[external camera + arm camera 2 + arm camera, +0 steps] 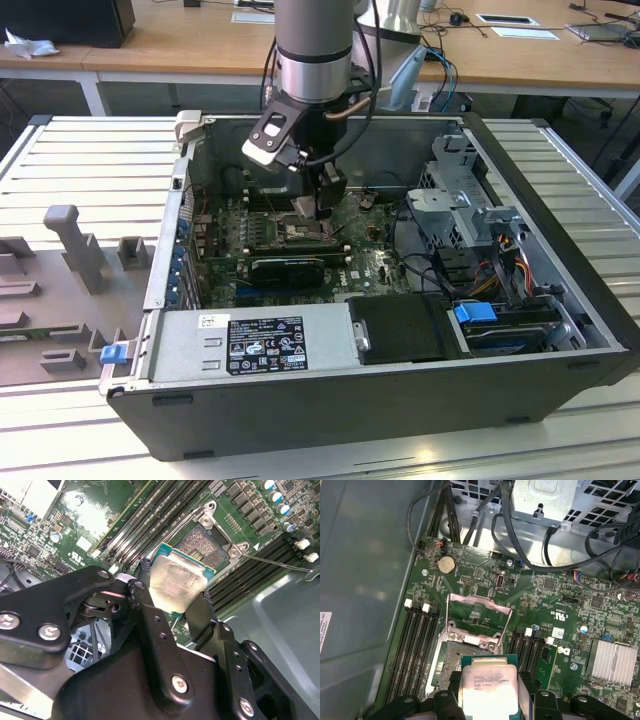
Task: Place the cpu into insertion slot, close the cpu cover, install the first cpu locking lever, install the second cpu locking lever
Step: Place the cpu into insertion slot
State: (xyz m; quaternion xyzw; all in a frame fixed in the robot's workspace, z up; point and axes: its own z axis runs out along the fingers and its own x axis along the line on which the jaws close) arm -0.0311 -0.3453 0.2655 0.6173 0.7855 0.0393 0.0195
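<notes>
the claw pinches the silver chip by two opposite edges, holding it just over the open socket on the green board. the cover stands raised at one edge of the socket, inside the case.

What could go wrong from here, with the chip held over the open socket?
1. The chip hangs off to one side of the socket, not squarely above it. Lowered like this, it might land on the socket's edge and damage it.
2. The fingers grip the chip by two opposite edges, so it could slip or tilt.
3. The cover stands raised at one edge of the socket. A knock might drop it onto the chip.
</notes>
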